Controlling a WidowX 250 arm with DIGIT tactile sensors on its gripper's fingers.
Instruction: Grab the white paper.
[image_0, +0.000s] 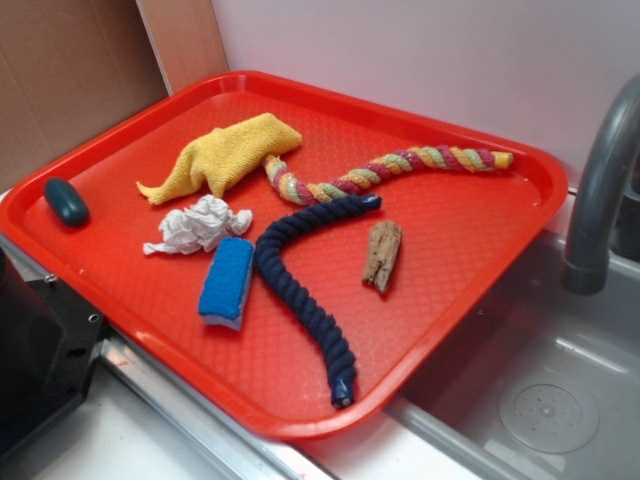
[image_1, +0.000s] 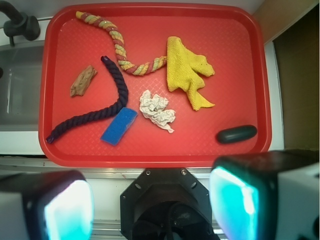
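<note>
The white paper (image_0: 197, 226), a crumpled, wrinkled wad, is seen at the blue sponge's (image_0: 227, 281) eleven o'clock, while the gripper (image_1: 150, 205) is held spread, grasping nothing.

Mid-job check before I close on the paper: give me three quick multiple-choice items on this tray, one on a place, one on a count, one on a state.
1. What lies right next to the white paper, on its sink-facing side?
A. the dark green oval
B. the blue sponge
C. the brown wood piece

2. How many ropes are on the red tray?
A. one
B. two
C. three

3. How does the gripper stand?
A. shut on the paper
B. shut on the yellow cloth
C. open and holding nothing

Answers:
1 B: the blue sponge sits beside the paper.
2 B: a navy rope and a multicoloured rope lie on the red tray.
3 C: the gripper has its pads spread wide, short of the tray, with nothing between them.
</note>
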